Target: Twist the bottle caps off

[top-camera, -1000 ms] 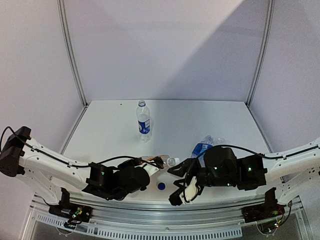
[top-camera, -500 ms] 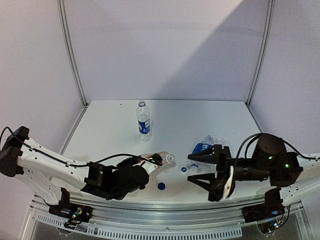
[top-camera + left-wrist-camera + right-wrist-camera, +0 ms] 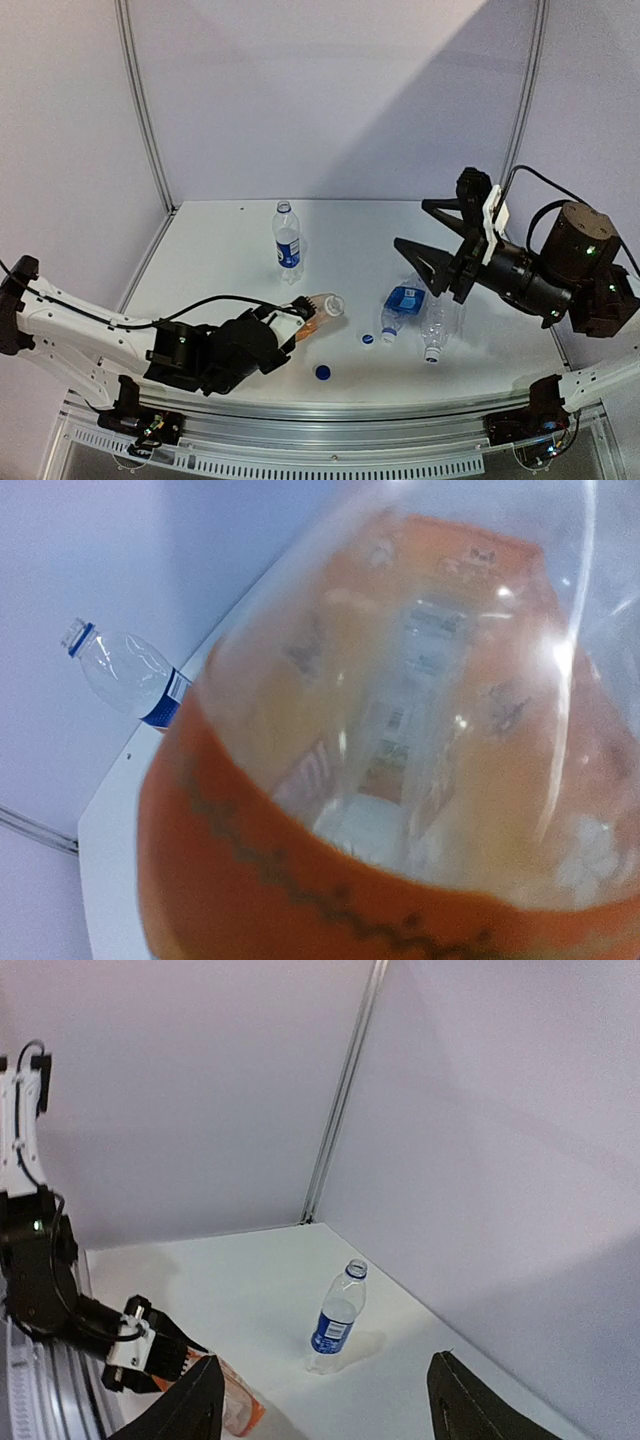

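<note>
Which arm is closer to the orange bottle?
Left. The left jaws grip the orange bottle. The right jaws hang open in the air, holding nothing, well off to the bottle's right.

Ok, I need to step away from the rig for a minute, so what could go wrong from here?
1. The left gripper holds the orange bottle tilted, its mouth apparently uncapped: any contents could spill.
2. A loose blue cap lies near the front edge of the table; a passing arm could knock it off.
3. The upright bottle stands alone and slim; the open right gripper could topple it when reaching.
</note>
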`<state>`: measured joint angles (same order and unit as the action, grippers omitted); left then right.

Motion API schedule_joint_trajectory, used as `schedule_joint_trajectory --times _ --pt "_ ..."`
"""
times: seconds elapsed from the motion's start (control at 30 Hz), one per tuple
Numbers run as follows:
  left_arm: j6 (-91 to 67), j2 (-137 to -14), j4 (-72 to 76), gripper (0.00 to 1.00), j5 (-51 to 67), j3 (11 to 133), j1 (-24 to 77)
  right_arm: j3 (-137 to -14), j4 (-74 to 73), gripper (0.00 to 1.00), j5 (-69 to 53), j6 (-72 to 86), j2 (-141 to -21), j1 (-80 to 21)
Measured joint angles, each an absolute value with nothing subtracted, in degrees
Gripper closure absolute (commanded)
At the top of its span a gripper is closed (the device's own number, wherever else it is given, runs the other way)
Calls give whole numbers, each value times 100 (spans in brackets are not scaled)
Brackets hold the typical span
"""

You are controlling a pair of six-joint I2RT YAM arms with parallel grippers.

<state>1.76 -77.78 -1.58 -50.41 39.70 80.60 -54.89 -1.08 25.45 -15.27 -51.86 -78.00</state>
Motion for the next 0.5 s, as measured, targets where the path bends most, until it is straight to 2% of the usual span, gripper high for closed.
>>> schedule_joint_trajectory --times 0.23,0.5 --pt "119 -6794 419 100 -4272 3468 8023 -5671 -495 30 2329 207 -5828 -7561" --pt "12 -5983 915 100 -3444 3065 7828 -5776 -510 30 1304 812 -6777 -7435"
